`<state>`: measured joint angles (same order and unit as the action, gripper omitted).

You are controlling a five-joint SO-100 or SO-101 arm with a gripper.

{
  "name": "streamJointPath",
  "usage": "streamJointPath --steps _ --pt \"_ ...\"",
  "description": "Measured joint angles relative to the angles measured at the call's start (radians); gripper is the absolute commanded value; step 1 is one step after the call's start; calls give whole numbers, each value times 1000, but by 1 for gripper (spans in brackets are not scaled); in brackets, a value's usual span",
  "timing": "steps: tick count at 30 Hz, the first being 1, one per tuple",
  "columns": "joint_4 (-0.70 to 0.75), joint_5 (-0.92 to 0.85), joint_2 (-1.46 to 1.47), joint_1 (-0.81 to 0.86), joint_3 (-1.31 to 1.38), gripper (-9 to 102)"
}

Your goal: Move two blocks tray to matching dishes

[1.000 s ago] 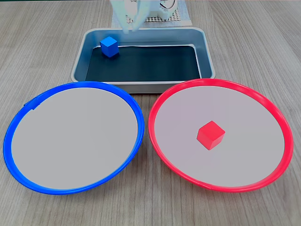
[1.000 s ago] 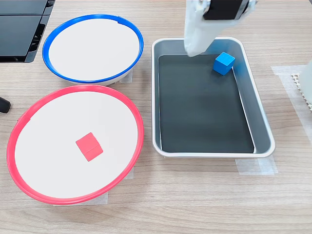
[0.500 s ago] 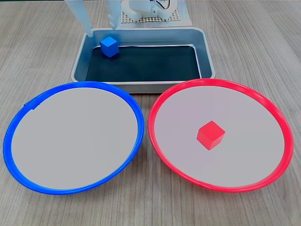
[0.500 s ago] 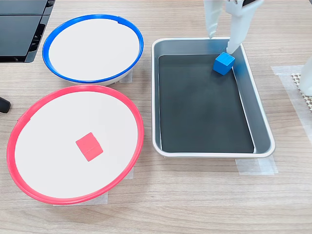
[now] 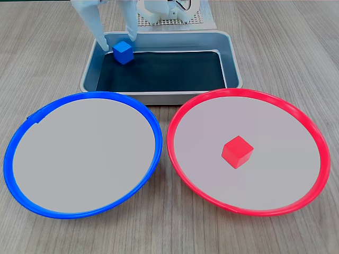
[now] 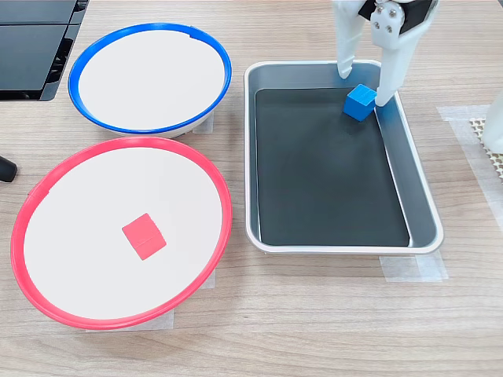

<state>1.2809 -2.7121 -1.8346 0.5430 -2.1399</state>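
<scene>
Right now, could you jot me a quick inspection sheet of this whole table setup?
Surface: wood-grain table, tape patches by tray and dishes.
Job's things: blue block in the tray; red block on the red-rimmed dish; blue-rimmed dish holds nothing.
Clutter: dark device at table edge.
Gripper: gripper open, fingers straddling the blue block.
Cables: wires at the arm base.
Surroundings: white mesh mat behind the tray.
</scene>
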Motion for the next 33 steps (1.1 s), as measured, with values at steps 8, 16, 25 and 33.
streamJointPath --steps 8,16,25,33 --pt "-95 12 -6 -14 -66 20" --pt "-156 18 -6 -12 -109 0" --pt "104 566 156 -267 374 0" --pt "-130 1238 611 -302 1017 0"
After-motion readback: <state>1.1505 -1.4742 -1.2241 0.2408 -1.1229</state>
